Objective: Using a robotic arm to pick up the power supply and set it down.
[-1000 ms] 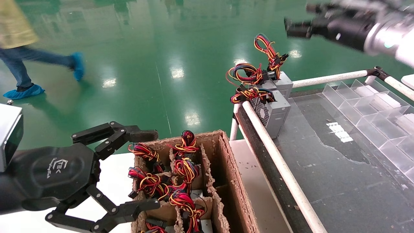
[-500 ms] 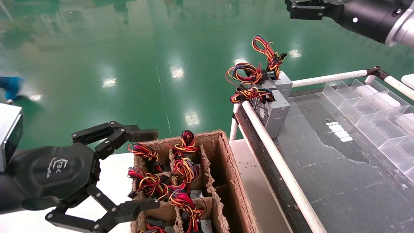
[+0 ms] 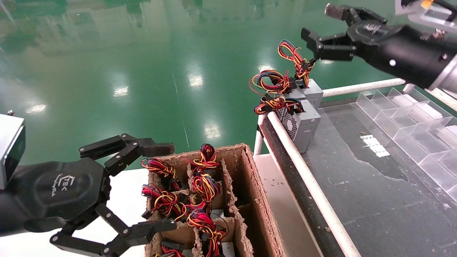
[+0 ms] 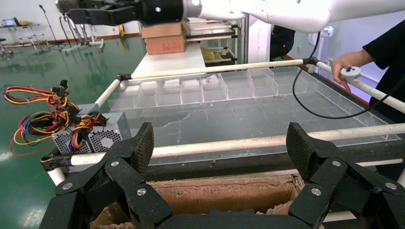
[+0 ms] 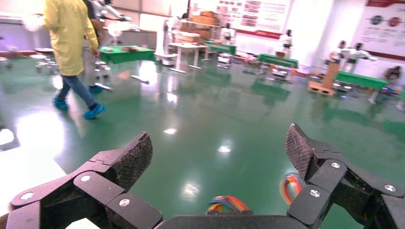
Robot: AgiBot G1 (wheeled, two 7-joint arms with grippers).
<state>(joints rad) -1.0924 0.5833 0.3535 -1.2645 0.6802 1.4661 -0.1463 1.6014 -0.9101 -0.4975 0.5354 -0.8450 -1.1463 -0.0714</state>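
Hovering right hand [image 3: 317,28], fingers spread, empty, above far power supply [image 3: 303,125] | supply at worktop [image 3: 357,178] far-left corner | left hand [image 3: 160,185] spread wide, near cardboard box [image 3: 257,200]

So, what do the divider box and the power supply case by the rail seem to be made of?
The divider box looks like raw brown cardboard or pulp: matte, with rough, frayed edges. The power supply case looks like bare grey sheet metal, dull satin, with a punched fan grille. Both are judged by look only.

bench [image 3: 357,185] | on it: power supplies [image 3: 303,121], clear divider tray [image 3: 425,128] | white table [image 3: 125,200]: cardboard box [image 3: 257,203]
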